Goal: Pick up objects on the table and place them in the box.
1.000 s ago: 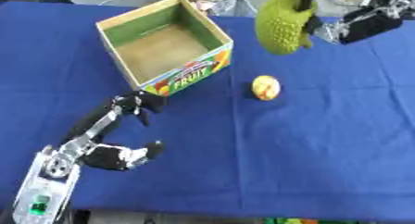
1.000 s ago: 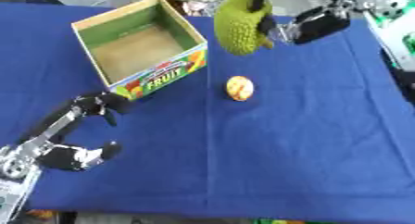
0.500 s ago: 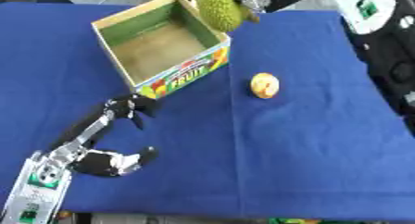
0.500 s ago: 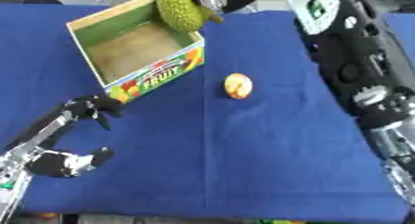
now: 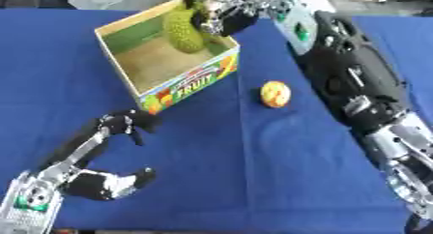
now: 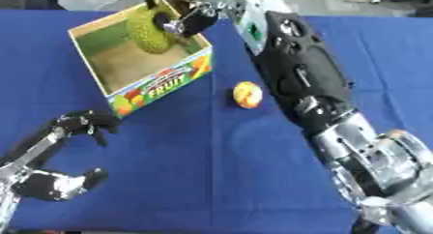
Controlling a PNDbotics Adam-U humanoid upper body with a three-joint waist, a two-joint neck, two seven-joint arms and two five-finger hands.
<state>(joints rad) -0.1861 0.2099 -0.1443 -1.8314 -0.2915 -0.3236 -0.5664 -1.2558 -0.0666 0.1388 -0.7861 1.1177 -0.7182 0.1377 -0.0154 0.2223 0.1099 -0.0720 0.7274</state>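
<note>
You are seeing the box (image 5: 182,83) sitting upper left on the table (image 5: 253,180), the round fruit (image 5: 275,93) lying just right of it, apart.

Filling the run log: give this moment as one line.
right hand: holding green spiky fruit above box | left hand: idle, open | yellow-red fruit: on table

head stereo pair | looking down, near | both share box (image 5: 169,66), blue table (image 5: 253,170)
</note>
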